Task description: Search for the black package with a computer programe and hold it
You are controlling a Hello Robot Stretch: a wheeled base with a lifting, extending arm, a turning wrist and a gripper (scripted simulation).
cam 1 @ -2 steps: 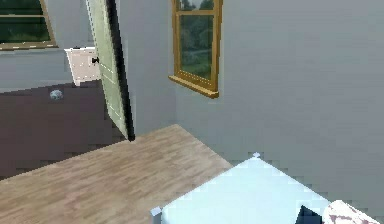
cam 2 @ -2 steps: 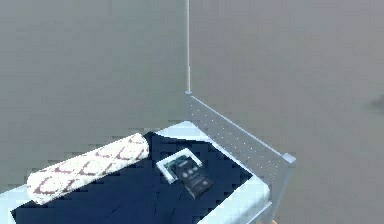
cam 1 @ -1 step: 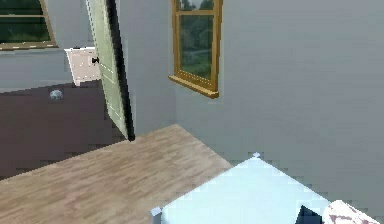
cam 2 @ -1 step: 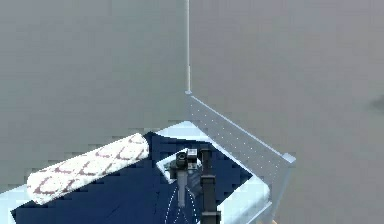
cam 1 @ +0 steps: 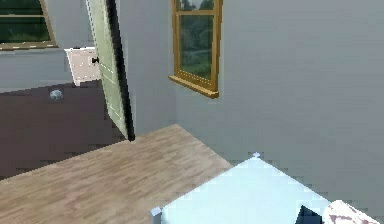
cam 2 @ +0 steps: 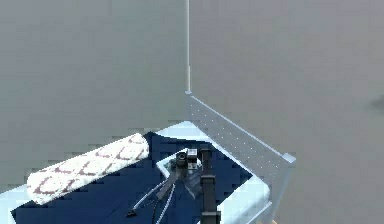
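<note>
The gripper [cam 2: 150, 203] shows against the bed's dark cover [cam 2: 230, 172], and I cannot tell whether it holds anything; the black package, perhaps lost against that cover, could be missed or knocked away.

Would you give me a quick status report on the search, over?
End effector against dark blanket on bed; cannot tell if holding anything. Black package not distinguishable from blanket. Patterned pillow nearby.

Pale blue bed [cam 1: 240, 195], navy cover [cam 2: 110, 190], lattice-patterned white pillow [cam 2: 90, 165], grey walls [cam 2: 90, 60]
</note>
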